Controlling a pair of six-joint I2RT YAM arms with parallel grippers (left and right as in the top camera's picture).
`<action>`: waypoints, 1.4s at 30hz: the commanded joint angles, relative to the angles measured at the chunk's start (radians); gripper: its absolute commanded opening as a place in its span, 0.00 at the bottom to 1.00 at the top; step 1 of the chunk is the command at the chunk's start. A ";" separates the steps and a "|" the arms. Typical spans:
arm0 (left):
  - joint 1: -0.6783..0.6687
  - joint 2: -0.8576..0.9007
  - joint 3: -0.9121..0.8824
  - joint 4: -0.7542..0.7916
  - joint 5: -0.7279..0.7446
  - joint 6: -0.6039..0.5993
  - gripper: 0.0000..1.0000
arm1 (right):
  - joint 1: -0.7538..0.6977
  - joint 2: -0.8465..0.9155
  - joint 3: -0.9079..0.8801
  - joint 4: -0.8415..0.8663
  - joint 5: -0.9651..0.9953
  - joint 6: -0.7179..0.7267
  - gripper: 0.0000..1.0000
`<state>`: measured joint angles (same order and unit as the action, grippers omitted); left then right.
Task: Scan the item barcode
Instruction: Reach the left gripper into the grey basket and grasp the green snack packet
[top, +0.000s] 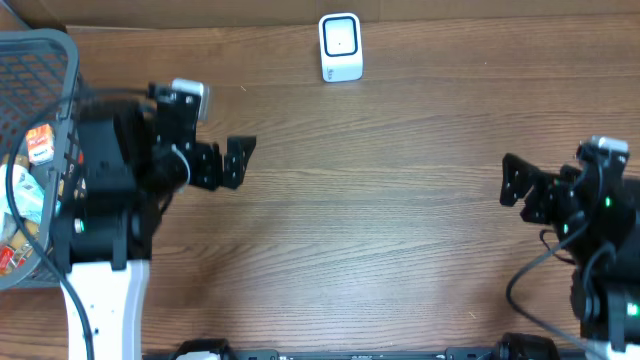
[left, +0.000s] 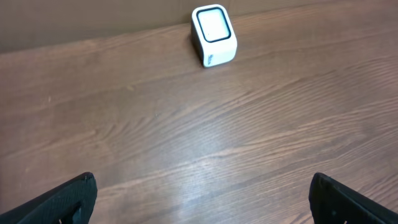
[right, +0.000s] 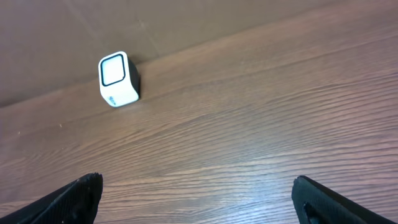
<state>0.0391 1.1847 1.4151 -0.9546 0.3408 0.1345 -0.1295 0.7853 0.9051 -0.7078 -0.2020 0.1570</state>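
A small white barcode scanner (top: 340, 46) with a dark-framed window stands at the table's far edge, also seen in the left wrist view as the scanner (left: 214, 35) and in the right wrist view as the scanner (right: 119, 79). Packaged items (top: 28, 190), one of them orange (top: 40, 143), lie in a grey mesh basket (top: 68, 62) at the far left. My left gripper (top: 240, 162) (left: 202, 183) hangs open over bare wood just right of the basket, holding nothing. My right gripper (top: 512, 180) (right: 196, 182) is open at the right side, also with nothing in it.
A brown cardboard wall (top: 200, 12) runs along the table's back edge behind the scanner. The wooden table (top: 380, 230) stretches between the two arms. Black cables (top: 530, 275) loop beside the right arm's base.
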 joint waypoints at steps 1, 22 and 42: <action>-0.007 0.061 0.089 -0.026 0.064 0.001 1.00 | 0.001 0.049 0.039 -0.006 -0.109 0.024 1.00; 0.666 0.405 0.758 -0.311 -0.170 -0.426 1.00 | 0.001 0.178 0.039 -0.014 -0.259 0.021 1.00; 0.829 0.743 0.446 -0.121 -0.366 -0.412 0.96 | 0.001 0.291 0.039 -0.048 -0.260 0.021 1.00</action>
<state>0.8600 1.8797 1.8664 -1.0790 0.0334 -0.2810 -0.1291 1.0760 0.9146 -0.7536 -0.4488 0.1802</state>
